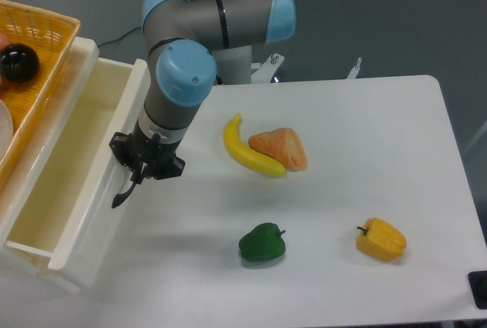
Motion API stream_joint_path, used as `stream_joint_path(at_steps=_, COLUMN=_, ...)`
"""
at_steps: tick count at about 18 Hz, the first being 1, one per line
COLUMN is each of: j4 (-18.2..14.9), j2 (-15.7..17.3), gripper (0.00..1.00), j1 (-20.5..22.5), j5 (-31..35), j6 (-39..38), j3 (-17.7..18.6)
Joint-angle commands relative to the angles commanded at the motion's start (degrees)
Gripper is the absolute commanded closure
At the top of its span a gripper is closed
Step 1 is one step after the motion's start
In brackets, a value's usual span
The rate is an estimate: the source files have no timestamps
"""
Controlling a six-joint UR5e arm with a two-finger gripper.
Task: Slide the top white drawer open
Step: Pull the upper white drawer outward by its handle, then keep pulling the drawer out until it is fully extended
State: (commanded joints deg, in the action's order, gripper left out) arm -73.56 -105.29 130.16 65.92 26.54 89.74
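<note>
The top white drawer (90,185) stands pulled out at the left of the table, and its glossy inside shows with nothing in it. Its curved black handle (122,193) sticks out from the front panel. My gripper (140,174) points down at the drawer front and is shut on the upper end of that handle. The arm's wrist hides the fingers themselves for the most part. The lower drawer is hidden under the open one.
An orange wicker basket (42,33) with a black ball (17,62) sits on top of the cabinet. On the table lie a banana (246,150), an orange wedge (280,148), a green pepper (262,242) and a yellow pepper (380,238).
</note>
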Motion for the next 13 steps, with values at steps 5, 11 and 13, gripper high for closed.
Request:
stream_joint_path(at_steps=5, j4=-0.2, j2=-0.3, gripper=0.83, j1=1.5, j5=0.3, j6=1.8, j3=0.0)
stream_joint_path(at_steps=11, j4=-0.1, j2=0.1, gripper=0.83, j1=2.6, j5=0.4, j6=1.9, j3=-0.6)
stream_joint_path(at_steps=13, j4=-0.1, j2=0.1, gripper=0.83, j1=3.1, j5=0.4, j6=2.0, j3=-0.7)
